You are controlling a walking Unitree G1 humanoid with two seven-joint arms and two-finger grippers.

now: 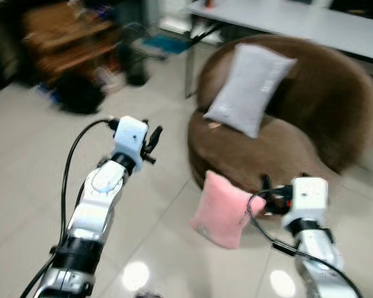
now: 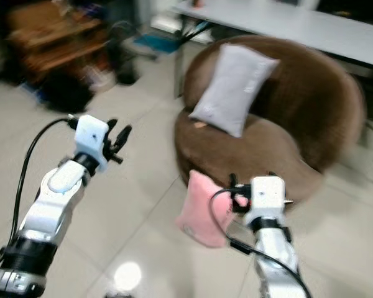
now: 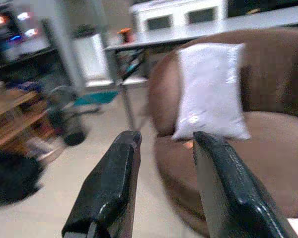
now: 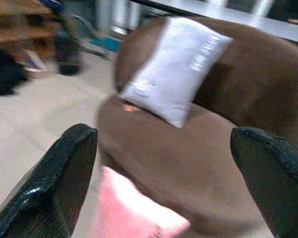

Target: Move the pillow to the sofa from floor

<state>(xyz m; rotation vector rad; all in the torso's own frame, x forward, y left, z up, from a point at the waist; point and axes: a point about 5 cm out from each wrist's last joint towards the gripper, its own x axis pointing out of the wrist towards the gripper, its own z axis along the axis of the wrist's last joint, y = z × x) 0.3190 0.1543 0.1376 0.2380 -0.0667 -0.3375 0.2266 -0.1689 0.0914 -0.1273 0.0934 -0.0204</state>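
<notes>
Against the front of the brown sofa (image 1: 311,105), on pale glossy floor tiles (image 1: 25,155), the pink pillow (image 1: 222,210) stands on edge; it looks soft, light and compressible, best pinched at its upper corner. Right gripper (image 4: 164,163) hovers above it, fingers spread wide, empty; left gripper (image 3: 164,148) raised, moderately parted, empty. A grey cushion (image 1: 248,87) occupies the seat, a table (image 1: 298,22) behind.

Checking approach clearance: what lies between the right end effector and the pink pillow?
Nothing: in the right wrist view the open right end effector points at the brown sofa, with the pink pillow low and to the left, propped against it.
</notes>
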